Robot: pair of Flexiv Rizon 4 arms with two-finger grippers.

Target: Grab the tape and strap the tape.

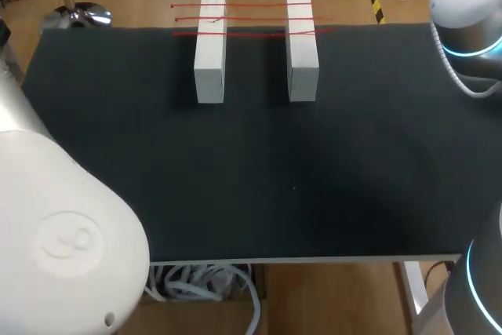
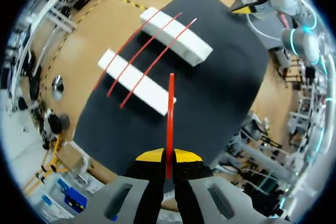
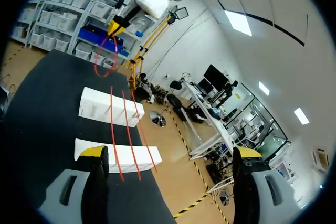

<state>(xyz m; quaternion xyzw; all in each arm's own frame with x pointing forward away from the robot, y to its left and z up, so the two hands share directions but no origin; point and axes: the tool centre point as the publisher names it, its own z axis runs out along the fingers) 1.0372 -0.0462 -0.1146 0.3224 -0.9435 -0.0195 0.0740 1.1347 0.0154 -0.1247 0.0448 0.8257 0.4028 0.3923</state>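
Matte black cloth covers the table (image 1: pixel 251 186). Toward its far edge two smooth white rectangular bars, the left block (image 1: pixel 210 52) and the right block (image 1: pixel 302 49), lie parallel and apart, with three thin red strands (image 1: pixel 251 19) stretched taut across both tops. The left gripper (image 2: pixel 168 157) hangs above the table, well apart from the blocks, its yellow tips pinching a thin red tape loop (image 2: pixel 170 114) that shows edge-on and seems an oval ring from the other wrist. The right gripper (image 3: pixel 170 153) holds its fingers spread wide, the blocks lying beyond its left finger.
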